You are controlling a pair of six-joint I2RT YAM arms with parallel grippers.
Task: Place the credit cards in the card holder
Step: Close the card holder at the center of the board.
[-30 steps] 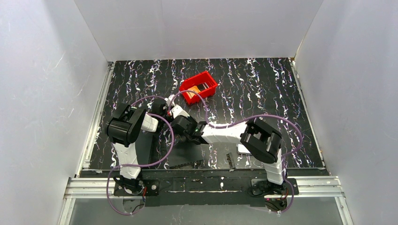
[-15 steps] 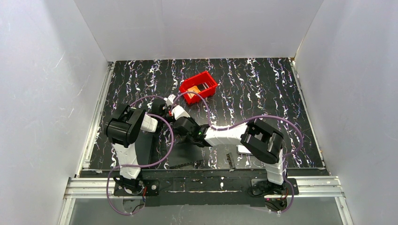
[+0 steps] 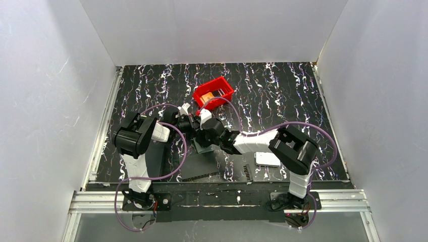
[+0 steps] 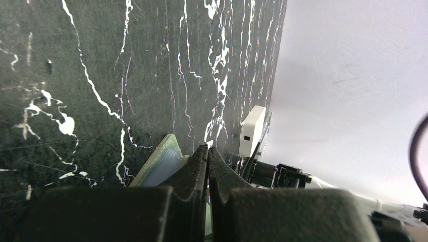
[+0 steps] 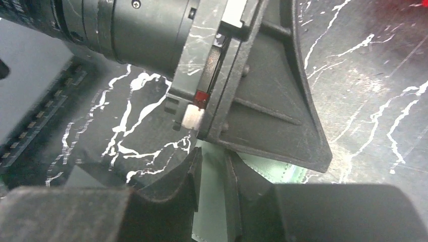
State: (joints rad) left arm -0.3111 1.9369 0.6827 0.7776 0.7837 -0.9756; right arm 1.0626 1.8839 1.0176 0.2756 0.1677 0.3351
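the left end effector (image 3: 189, 123) reaches in over the black, white-veined counter (image 3: 282, 101). in the left wrist view its two matte black fingers (image 4: 192, 171) are pressed together to a hairline. a pale green sliver sits low in the seam, so it seems clamped on the card holder (image 4: 162, 162). the holder's rounded, translucent ribbed edge shows just left of the fingers.

from above, the card holder (image 3: 201, 147) is a small grey-green patch at centre, under the two meeting tools.

the right end effector (image 3: 204, 137) comes in from the other side. in its own view the wedge-shaped fingers (image 5: 194, 174) stand a narrow gap apart. pale stitched green fills the gap; whether they pinch it i cannot tell.

farther back and right, the glossy red bin (image 3: 220, 103) holds the credit cards (image 3: 207, 96), an orange one plain to see.

a smooth white rounded box (image 3: 267, 159) lies flat beside the right arm.
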